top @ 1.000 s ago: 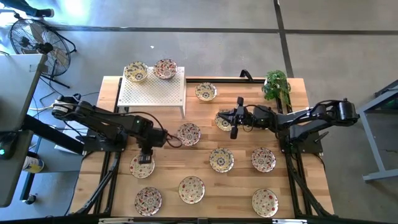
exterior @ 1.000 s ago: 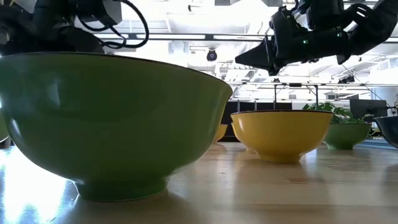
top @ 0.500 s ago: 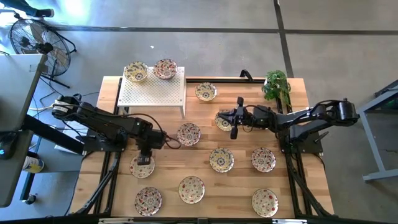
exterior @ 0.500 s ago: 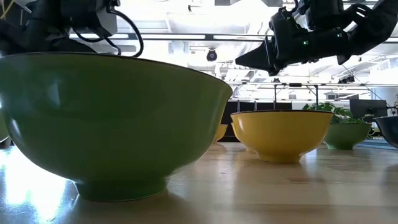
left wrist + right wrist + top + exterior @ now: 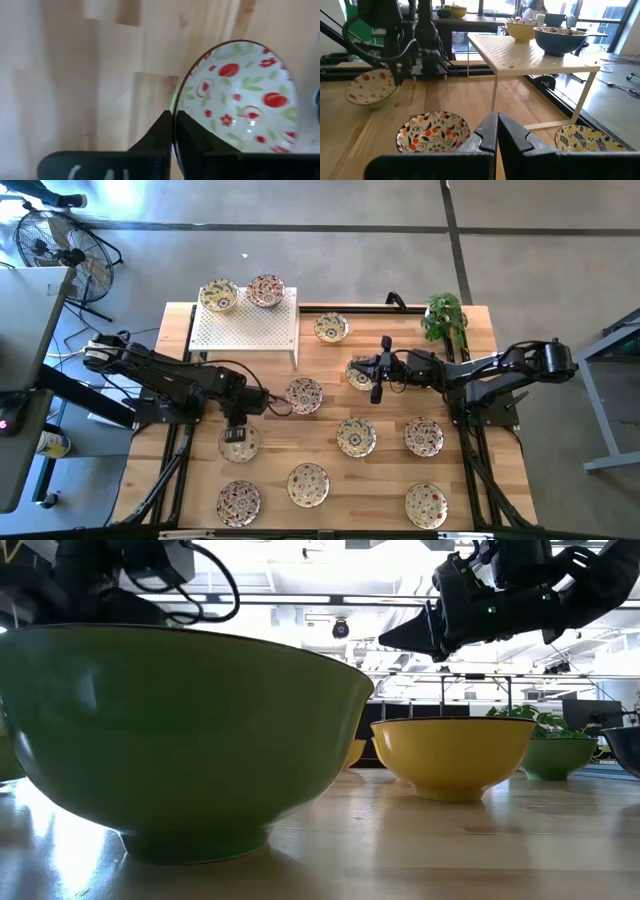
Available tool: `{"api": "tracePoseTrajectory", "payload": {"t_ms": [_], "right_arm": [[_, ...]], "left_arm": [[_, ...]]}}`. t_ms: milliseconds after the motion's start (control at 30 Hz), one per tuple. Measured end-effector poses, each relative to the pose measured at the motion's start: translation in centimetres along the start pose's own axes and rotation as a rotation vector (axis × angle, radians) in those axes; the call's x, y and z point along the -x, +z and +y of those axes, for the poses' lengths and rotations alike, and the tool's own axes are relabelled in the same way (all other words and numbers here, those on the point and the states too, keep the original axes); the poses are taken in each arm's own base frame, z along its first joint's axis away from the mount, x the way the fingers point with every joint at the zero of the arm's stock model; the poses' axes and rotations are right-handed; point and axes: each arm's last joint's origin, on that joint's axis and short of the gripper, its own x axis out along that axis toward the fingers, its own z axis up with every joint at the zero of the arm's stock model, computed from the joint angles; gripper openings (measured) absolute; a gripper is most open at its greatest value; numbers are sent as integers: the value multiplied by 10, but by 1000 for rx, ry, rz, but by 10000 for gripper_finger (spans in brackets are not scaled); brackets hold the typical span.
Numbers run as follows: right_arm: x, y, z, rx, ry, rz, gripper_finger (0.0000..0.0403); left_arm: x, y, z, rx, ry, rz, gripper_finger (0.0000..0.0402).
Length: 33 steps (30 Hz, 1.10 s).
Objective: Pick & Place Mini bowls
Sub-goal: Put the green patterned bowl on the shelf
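Left gripper [image 5: 174,131] pinches the rim of a mini bowl [image 5: 240,95], bowl tilted, lifted above the table [image 5: 75,75].

low view: green bowl [image 5: 180,730] cut off at 9 o'clock, blocks most of table. left wrist view: red-flowered bowl [image 5: 240,95] hidden at 6 o'clock by the gripper. high view: bowl patterns too small to tell.

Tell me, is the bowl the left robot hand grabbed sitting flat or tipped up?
Tipped up. The left gripper is shut on the mini bowl by its rim, and the right wrist view shows it tilted above the table.
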Motion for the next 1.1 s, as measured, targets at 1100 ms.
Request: {"api": "tracePoseTrajectory", "payload": {"t_ms": [1100], "right_arm": [[0,0,0,10,-2,-1,2]], "left_arm": [[11,5,58,277,348,-177,4]]}}
